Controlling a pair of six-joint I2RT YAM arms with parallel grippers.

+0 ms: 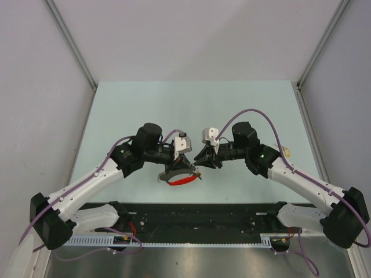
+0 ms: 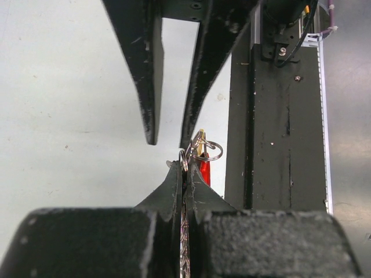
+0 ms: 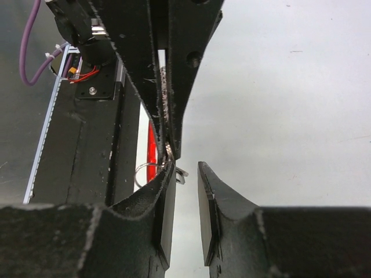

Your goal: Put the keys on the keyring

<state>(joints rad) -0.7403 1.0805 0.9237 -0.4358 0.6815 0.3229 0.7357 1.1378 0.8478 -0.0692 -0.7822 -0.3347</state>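
My left gripper point(image 1: 185, 157) point(image 2: 186, 168) is shut on the keyring point(image 2: 207, 150), pinching the braided silver chain between its fingers, with the thin silver ring sticking out past the tips. The ring's red band point(image 1: 179, 181) point(image 2: 204, 169) point(image 3: 151, 139) hangs below it over the table. A small yellow bit of a key point(image 2: 201, 135) shows at the ring. My right gripper point(image 1: 200, 161) point(image 3: 185, 168) faces the left one tip to tip. It is open with nothing in the gap, and its left fingertip point(image 3: 167, 174) touches the silver ring point(image 3: 144, 169). A small silver piece point(image 3: 181, 172) sticks out beside that fingertip.
The black base rail point(image 1: 191, 217) point(image 2: 272, 133) point(image 3: 87, 150) runs along the table's near edge, just under the grippers. A small tan object point(image 1: 286, 152) lies at the table's right side. Grey walls enclose the pale green table point(image 1: 191, 104).
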